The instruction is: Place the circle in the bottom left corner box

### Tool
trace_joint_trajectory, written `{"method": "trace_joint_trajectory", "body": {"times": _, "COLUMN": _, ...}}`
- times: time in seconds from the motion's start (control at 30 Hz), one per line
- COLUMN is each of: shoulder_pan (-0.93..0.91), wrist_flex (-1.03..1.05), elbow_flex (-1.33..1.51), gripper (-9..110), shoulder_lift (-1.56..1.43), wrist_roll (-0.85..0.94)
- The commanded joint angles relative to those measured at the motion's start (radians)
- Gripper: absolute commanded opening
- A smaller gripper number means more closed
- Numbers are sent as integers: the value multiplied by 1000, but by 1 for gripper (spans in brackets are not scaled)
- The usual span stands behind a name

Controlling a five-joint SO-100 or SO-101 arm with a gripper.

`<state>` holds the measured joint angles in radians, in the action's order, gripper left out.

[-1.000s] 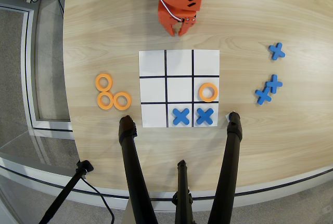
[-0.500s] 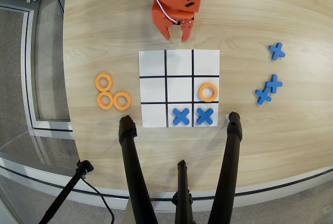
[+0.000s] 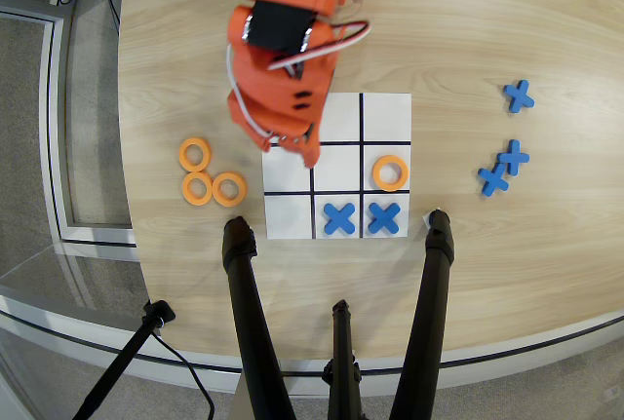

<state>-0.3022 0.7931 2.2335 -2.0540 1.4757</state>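
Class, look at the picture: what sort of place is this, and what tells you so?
Probably a lab or office demo setup: a light wooden table with a tic-tac-toe board, an orange robot arm, black tripod legs and cables on grey carpet.

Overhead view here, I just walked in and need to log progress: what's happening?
An orange robot arm's hand hangs over the left side of a tic-tac-toe board, holding nothing that shows. One orange ring sits in the middle-right cell and two blue X pieces fill the bottom middle and right. The bottom left corner box is empty; three spare rings wait left of the board.
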Motion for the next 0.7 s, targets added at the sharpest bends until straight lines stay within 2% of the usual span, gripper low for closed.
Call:
{"method": "trace_joint_trajectory", "body": {"times": 0.0, "shoulder_pan": -28, "wrist_flex": -54, "elbow_flex": -115, "gripper": 22, "shoulder_lift": 115, "wrist_roll": -5}}
{"method": "trace_joint_trajectory", "body": {"times": 0.3, "shoulder_pan": -74, "wrist_flex": -130, "elbow_flex": -302, "gripper": 22, "shoulder_lift": 379, "wrist_roll": 5}}
{"method": "trace_joint_trajectory", "body": {"times": 0.67, "shoulder_pan": -115, "wrist_flex": -137, "elbow_flex": -474, "gripper": 22, "shoulder_lift": 560, "wrist_roll": 15}}
